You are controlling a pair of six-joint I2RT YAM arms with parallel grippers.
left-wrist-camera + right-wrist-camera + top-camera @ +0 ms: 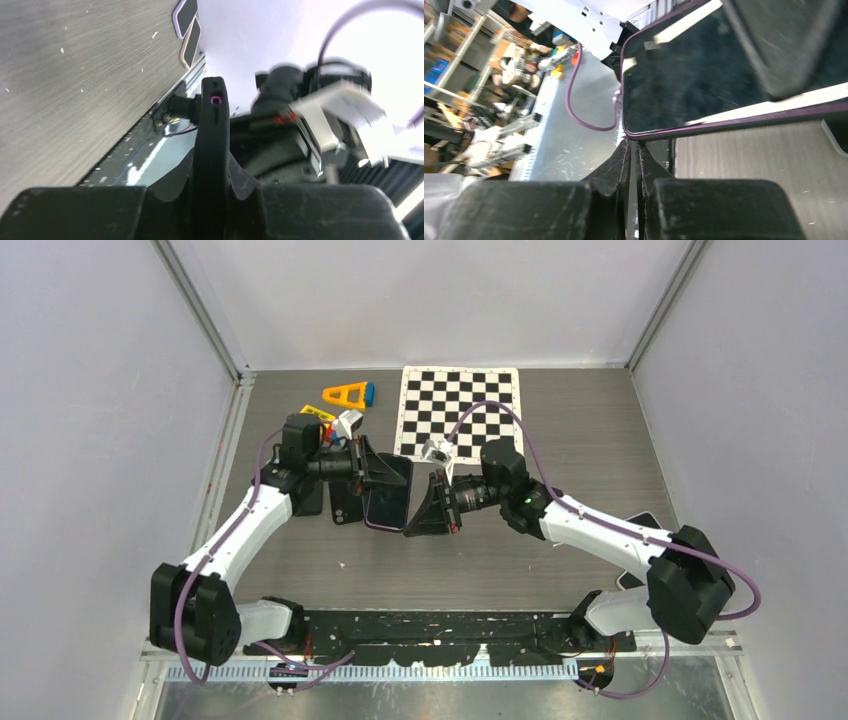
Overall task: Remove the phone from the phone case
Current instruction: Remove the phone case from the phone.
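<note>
R tool is sitting high over the grey tabletop, fingers pinched nearly together w/ nothing visible betw them, tips just under the purple-rimmed black phone case. The dark glass-screened phone is sitting inside it, off the tabletop. L tool is clamping the case edgewise. A checkerboard sheet is lying beyond.

On my table, which is grey with a wood grain, a black-and-white checkerboard sheet lies flat at the far edge. To its left sits an orange triangle, with a blue piece touching its right end and a yellow piece near it. Two spare phones lie flat just beside each other, one with a pale violet rim, one with a pale gold rim. Plain pale walls stand around.
</note>
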